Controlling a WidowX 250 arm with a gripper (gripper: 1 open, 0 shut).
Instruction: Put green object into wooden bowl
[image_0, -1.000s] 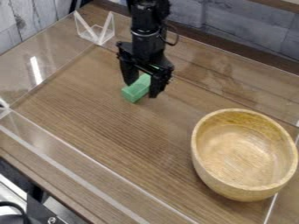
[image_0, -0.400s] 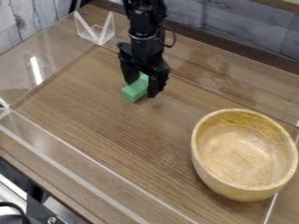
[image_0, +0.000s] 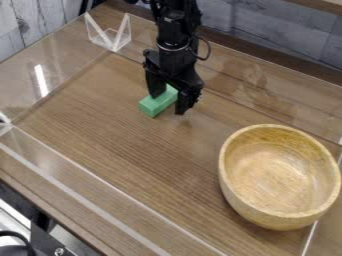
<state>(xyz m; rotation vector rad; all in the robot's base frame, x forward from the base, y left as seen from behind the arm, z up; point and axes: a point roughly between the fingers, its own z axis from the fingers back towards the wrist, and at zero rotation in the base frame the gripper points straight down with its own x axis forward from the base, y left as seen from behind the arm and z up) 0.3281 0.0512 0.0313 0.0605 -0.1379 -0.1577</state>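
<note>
— Where is the green object (image_0: 159, 101)?
— Mid-table (image_0: 120, 160), toward the far edge, its right end hidden behind the black tool (image_0: 174, 93), whose jaws stand spread, straddling it.
— And the wooden bowl (image_0: 281, 175)?
— Near the right edge, well apart, interior bare.

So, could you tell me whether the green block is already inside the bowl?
No, the green block lies on the table by the end effector, apart from the empty bowl.

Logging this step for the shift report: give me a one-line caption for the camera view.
Gripper with open jaws straddling the green block on the wooden table; empty wooden bowl apart.
</note>
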